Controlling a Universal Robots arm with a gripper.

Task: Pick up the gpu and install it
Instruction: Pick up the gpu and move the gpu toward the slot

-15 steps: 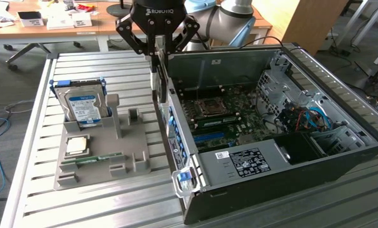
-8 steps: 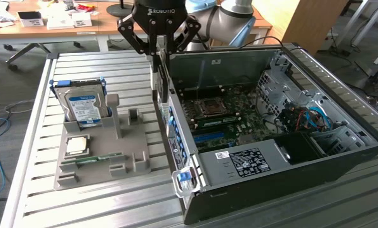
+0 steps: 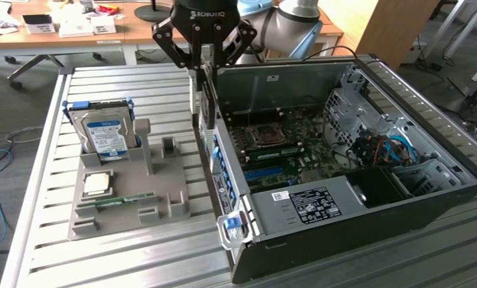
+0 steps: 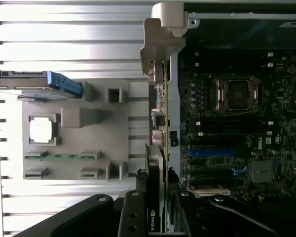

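Note:
The gpu [image 3: 197, 99] hangs edge-on from my gripper [image 3: 204, 60], which is shut on its upper edge. The card sits above the wall of the open computer case [image 3: 430, 198] nearest the parts holder, beside the motherboard [image 3: 278, 144]. In the wrist view the gpu [image 4: 160, 123] runs as a thin green card with its silver bracket [image 4: 163, 29] at the far end, and my gripper [image 4: 155, 197] clamps the cooler end. The motherboard's blue slot [image 4: 211, 153] lies off to one side of the card.
A grey parts holder [image 3: 174, 180] lies on the slatted metal table at the exterior view's left. It carries a hard drive [image 3: 106, 135], a CPU [image 3: 96, 183] and a RAM stick [image 3: 114, 201]. Desks stand behind the table.

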